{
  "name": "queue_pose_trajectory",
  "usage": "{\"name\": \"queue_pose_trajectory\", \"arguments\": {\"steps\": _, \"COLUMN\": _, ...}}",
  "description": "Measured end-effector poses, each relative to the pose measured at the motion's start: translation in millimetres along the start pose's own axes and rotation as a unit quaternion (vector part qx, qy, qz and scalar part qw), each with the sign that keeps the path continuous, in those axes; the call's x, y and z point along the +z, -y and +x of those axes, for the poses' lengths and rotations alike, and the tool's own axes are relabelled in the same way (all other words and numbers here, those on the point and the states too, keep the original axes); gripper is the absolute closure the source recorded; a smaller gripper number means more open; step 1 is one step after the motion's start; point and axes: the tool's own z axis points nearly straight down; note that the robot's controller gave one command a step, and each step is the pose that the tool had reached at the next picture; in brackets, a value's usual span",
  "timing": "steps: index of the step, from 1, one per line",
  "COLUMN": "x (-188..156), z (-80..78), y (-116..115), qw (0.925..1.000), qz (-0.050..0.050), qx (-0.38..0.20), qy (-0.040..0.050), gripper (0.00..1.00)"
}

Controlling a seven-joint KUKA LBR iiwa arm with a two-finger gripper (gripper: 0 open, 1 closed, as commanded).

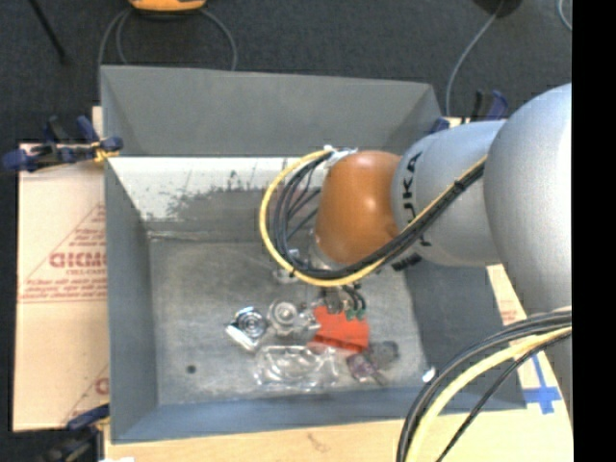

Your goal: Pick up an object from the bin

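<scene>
Claw (325,301) down in bin (173,258); grip state cannot be told. Red block (339,331) just beside claw; silver metal parts (252,327) beyond, away from arm.

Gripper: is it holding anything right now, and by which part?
Cannot be told: the gripper is down by the red block and round silver piece, no hold visible.

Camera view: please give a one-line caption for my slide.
KUKA arm over a grey bin, its wrist close to a red block, beside metal parts and a clear plastic piece.
</scene>
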Motion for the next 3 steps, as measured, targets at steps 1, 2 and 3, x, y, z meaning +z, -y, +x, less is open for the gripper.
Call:
{"name": "queue_pose_trajectory", "arguments": {"steps": 1, "x": -1.5, "z": 3.5, "y": -36.2, "qw": 0.9993, "qz": 0.001, "qx": -0.036, "qy": 0.0011, "gripper": 0.00}}
{"name": "queue_pose_trajectory", "arguments": {"steps": 2, "x": 0.6, "z": 2.4, "y": -44.1, "qw": 1.0000, "qz": 0.000, "qx": -0.002, "qy": 0.0013, "gripper": 0.00}}
{"name": "queue_pose_trajectory", "arguments": {"steps": 3, "x": 1.0, "z": 1.8, "y": -51.2, "qw": 0.9997, "qz": -0.001, "qx": 0.026, "qy": 0.0015, "gripper": 0.00}}
